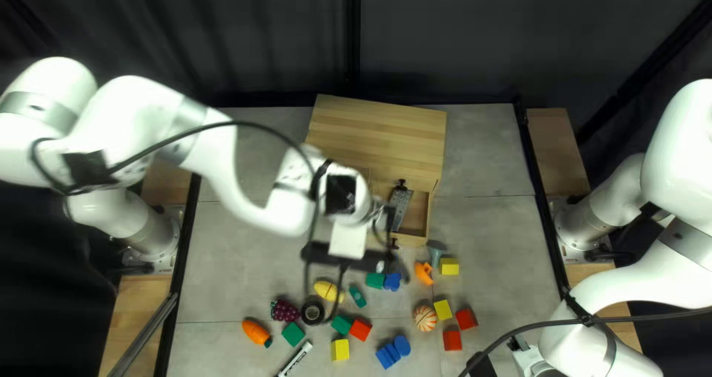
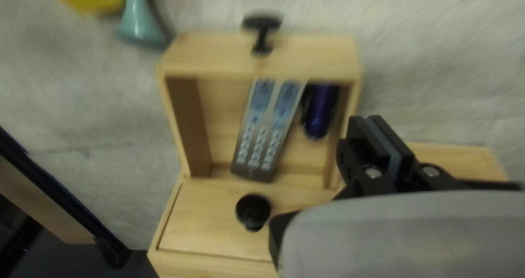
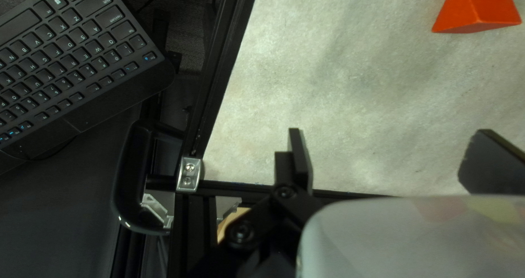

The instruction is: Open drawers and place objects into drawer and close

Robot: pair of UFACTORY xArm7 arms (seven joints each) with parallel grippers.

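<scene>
Standing open from the cabinet (image 1: 378, 136), one drawer (image 2: 208, 59) holds a remote (image 2: 268, 130) and a dark blue thing (image 2: 321, 111) beside it, so I judge the opening done and the filling begun. My left claw (image 2: 372, 126) is closed on nothing, its fingers together near the drawer's side wall. My right claw (image 3: 391, 147) is wide open and empty over the table (image 1: 222, 266), well apart from the cabinet. A second front with its black knob (image 2: 253, 208) looks shut, though my arm hides part of the cabinet and I can't vouch for the rest. The toy carrot (image 1: 256, 332), ball (image 1: 425, 318) and marker (image 1: 297, 359) lie outside; any of them may be left to place. Closing this drawer certainly remains.
</scene>
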